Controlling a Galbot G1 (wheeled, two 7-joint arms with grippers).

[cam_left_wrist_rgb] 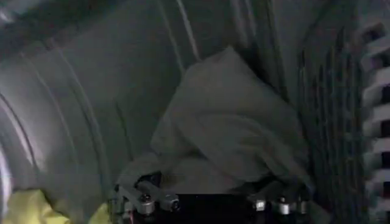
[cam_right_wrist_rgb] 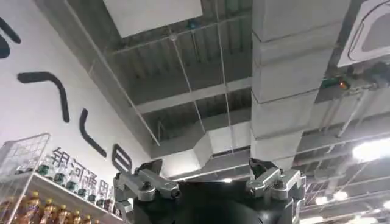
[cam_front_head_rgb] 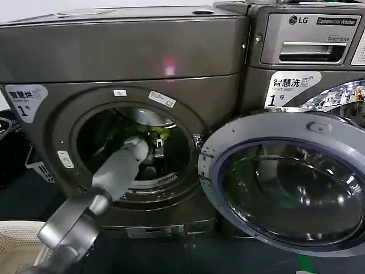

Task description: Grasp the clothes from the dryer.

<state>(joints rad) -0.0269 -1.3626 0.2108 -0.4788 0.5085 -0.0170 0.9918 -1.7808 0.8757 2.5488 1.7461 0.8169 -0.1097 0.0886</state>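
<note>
Head view: left hand was inside the dark bronze-grey front-loader dryer, centre frame; grip state unclear. Risk: the soft lime-green and white clothes slipping or snagging on the drum.

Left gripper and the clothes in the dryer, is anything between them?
Nothing: in the left wrist view the left gripper sits right against the clothes inside the dryer drum, no gap showing.

Head faces dryer porthole; left wrist inside drum; right wrist ceilingward.

Left claw extended forward, arm outstretched
</note>
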